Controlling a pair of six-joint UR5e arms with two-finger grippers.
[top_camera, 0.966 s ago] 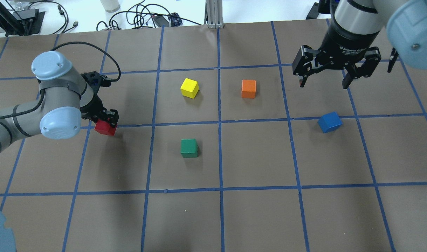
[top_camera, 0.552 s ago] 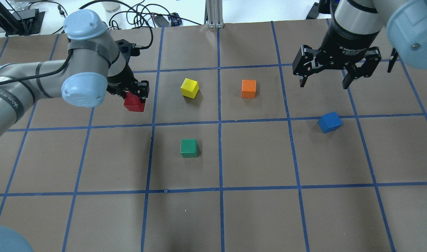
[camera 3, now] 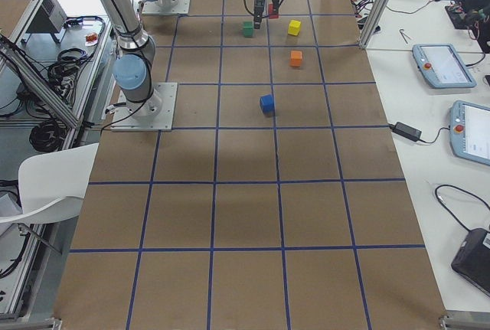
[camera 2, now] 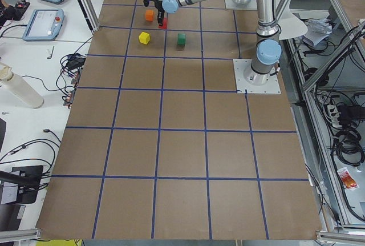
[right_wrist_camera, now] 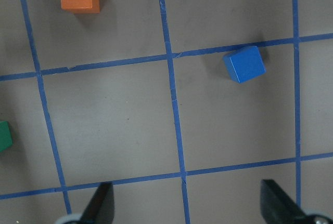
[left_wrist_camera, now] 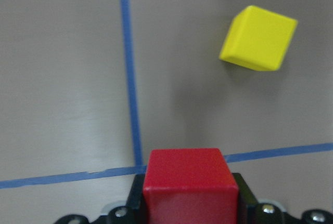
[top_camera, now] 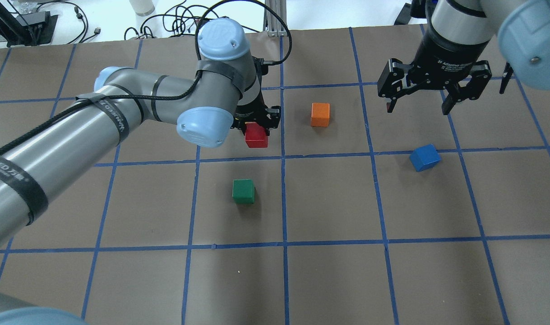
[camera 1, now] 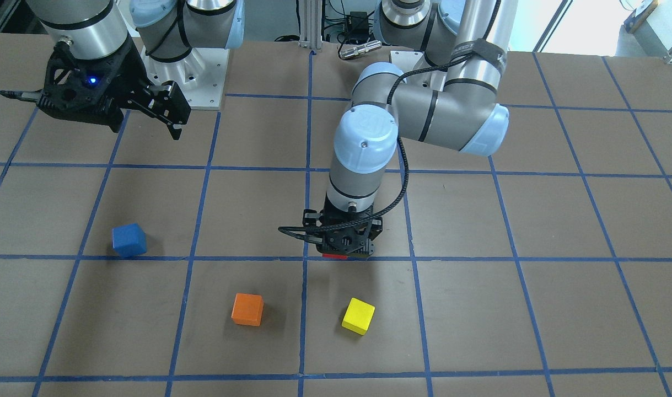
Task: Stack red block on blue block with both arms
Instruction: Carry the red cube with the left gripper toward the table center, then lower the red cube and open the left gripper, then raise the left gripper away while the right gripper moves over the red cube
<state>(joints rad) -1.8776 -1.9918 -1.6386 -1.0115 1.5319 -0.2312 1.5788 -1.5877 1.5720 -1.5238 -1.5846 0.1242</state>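
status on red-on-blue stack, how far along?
Done: the red block is grasped, the left gripper shut on it near the table's middle, beside the yellow block. In hand: getting red across to the blue block, which sits bare on the mat. The right gripper is open and empty, apart from blue. Left: probably a handover, then placing. Nothing stacked yet.

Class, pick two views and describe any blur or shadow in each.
Left wrist-mounted view: the matte red cube and solid yellow cube look soft-edged, a faint shadow just beyond the red one. Overhead exterior view: the solid green cube is crisp.
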